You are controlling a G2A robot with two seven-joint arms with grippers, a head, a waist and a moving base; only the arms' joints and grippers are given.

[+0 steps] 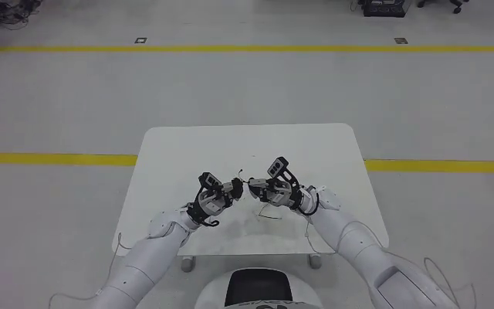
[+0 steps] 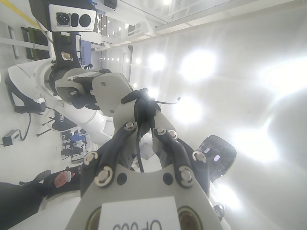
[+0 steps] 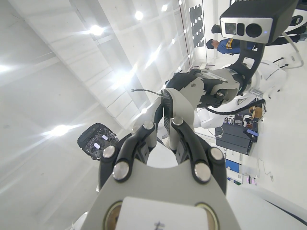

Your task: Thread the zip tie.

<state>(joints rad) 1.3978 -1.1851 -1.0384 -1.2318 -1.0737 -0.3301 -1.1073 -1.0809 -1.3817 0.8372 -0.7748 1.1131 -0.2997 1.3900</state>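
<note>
1. Holding the zip tie (image 1: 244, 185) in the air above the middle of the white bench (image 1: 177, 154), the two tools meet tip to tip, so the tie touches nothing but their fingers
2. Left tool (image 2: 144, 112) — clenched on the black tie. The strap runs back between its fingers toward the wrist, and a thin end with a small knob sticks out past the fingertips
3. Right tool (image 3: 165, 101) — its fingers are pressed together as well. The tie's thin end comes out just where they close, so I judge that it grips the tie too, hard against the left tool
4. The tie's head is the small knob out past the fingertips, and the tail has not entered the slot yet
5. What could go wrong from here, as I judge it:
   - The strap is thin and limp. Pushed from too far behind its tip, it would likely buckle sideways instead of feeding through
   - The fingertips are crowded together, so a small wrist error could knock pad against pad and twist the tie off line with the slot
   - If one tool has to let go to take a new hold, the other's narrow pinch may let the tie swing or slip and fall to the bench
   - A tail presented wrong side up would not catch in the head
</note>
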